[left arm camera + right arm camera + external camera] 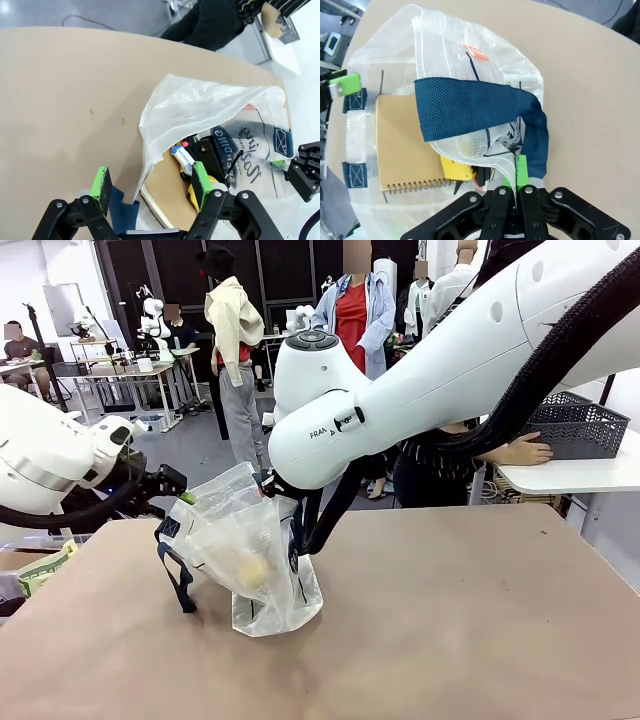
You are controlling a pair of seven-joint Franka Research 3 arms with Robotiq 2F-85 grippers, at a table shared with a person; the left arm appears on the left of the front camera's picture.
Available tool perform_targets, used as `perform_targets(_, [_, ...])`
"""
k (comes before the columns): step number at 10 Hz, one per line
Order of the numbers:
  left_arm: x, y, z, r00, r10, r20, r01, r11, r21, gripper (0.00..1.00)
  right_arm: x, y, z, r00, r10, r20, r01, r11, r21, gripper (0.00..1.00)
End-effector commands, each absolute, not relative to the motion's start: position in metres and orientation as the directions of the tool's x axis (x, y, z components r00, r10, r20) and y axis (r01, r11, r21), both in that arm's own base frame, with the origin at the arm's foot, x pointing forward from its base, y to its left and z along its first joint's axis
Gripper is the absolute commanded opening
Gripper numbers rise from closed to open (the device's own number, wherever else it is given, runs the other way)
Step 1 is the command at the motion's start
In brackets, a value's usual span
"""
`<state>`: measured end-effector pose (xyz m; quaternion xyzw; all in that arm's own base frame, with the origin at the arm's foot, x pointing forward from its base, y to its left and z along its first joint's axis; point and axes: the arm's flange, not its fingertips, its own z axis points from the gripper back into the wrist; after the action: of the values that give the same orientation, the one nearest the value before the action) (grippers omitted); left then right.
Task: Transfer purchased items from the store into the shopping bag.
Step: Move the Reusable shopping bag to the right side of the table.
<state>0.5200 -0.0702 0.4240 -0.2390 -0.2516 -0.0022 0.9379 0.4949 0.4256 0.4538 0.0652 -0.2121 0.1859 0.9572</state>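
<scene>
Translucent plastic is what both my grippers are working on: the shopping bag [245, 550] stands on the table [450, 620], left of its middle, mouth held up and open.

On the bag's left side I see my left gripper [150, 185] at the rim. Its green pads [101, 183] stand apart with the bag's edge and a navy strap between them, so the jaws are spread, not clamped. In the right wrist view one of those pads touches the bag's rim beside a strap patch.

Inside the bag, a tan spiral notebook [407, 145] lies flat on the bottom, its wire binding along the edge nearer my right gripper. Just beside it sits a yellow item [456, 168], with a dark piece touching it; I cannot tell what that piece is. A small white-and-blue tube [183, 156] lies slanted among them.

On the bag's right side, my right gripper [517, 175] is pinched closed on the bag's rim, next to the navy strap handle [480, 110] draped across the mouth.

Far right of the bag, a person's hand [520, 451] rests against the dark lattice basket [575, 425] on a white side table.
</scene>
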Motion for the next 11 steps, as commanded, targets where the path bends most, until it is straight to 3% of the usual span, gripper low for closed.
perform_targets(1, [0.537, -0.071, 0.414, 0.895, 0.082, 0.438, 0.16, 0.859, -0.487, 0.83, 0.497, 0.428, 0.45, 0.841, 0.344, 0.418, -0.395, 0.918, 0.041, 0.0])
perform_targets(2, [0.538, -0.074, 0.412, 0.901, 0.068, 0.429, 0.173, 0.85, -0.498, 0.8, 0.497, 0.428, 0.449, 0.84, 0.345, 0.419, -0.397, 0.917, 0.041, 0.0])
perform_targets(6, [0.536, -0.077, 0.417, 0.902, 0.048, 0.429, 0.207, 0.824, -0.528, 0.0, 0.497, 0.427, 0.449, 0.843, 0.343, 0.415, -0.394, 0.918, 0.042, 0.0])
perform_targets(11, [0.531, -0.082, 0.419, 0.911, 0.025, 0.412, 0.236, 0.788, -0.569, 0.0, 0.498, 0.428, 0.447, 0.846, 0.34, 0.411, -0.391, 0.919, 0.044, 0.0])
